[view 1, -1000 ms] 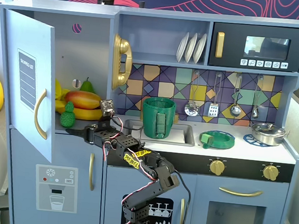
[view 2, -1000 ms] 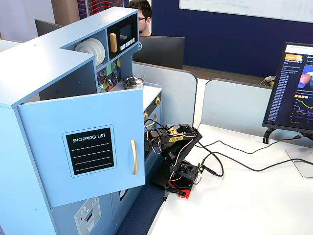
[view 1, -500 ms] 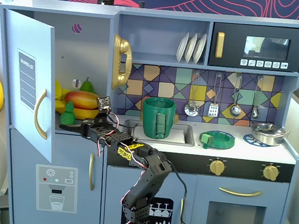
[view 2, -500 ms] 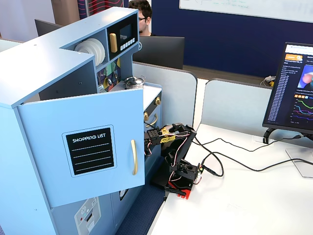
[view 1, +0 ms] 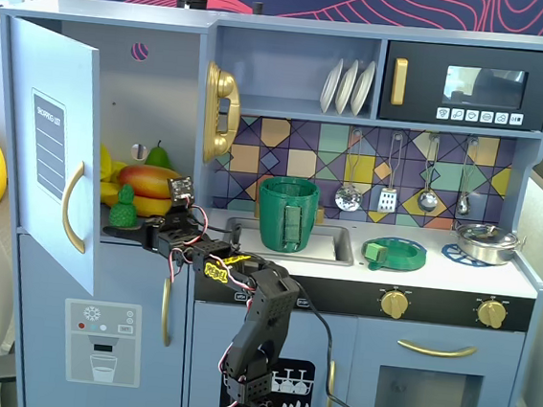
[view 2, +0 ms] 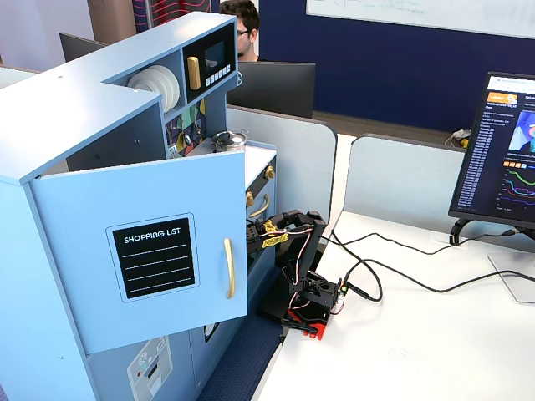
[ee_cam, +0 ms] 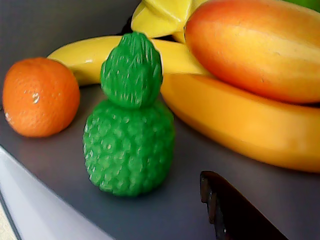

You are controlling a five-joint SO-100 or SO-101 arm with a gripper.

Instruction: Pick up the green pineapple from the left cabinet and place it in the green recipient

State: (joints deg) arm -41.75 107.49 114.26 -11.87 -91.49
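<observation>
I have the arm reaching into the open left cabinet, where the pineapple stands upright near the shelf's front edge, its base clear of the orange to its left in the wrist view and of the bananas and mango behind. The jaws sit just short of it and grasp nothing; only one dark finger shows, but they stand wide open. My worry is a nudge: the toy looks light, and a finger clipping its side could tip it off the ledge or shove it into the fruit. The door hides the shelf in one fixed view, and the pot waits on the stovetop.
</observation>
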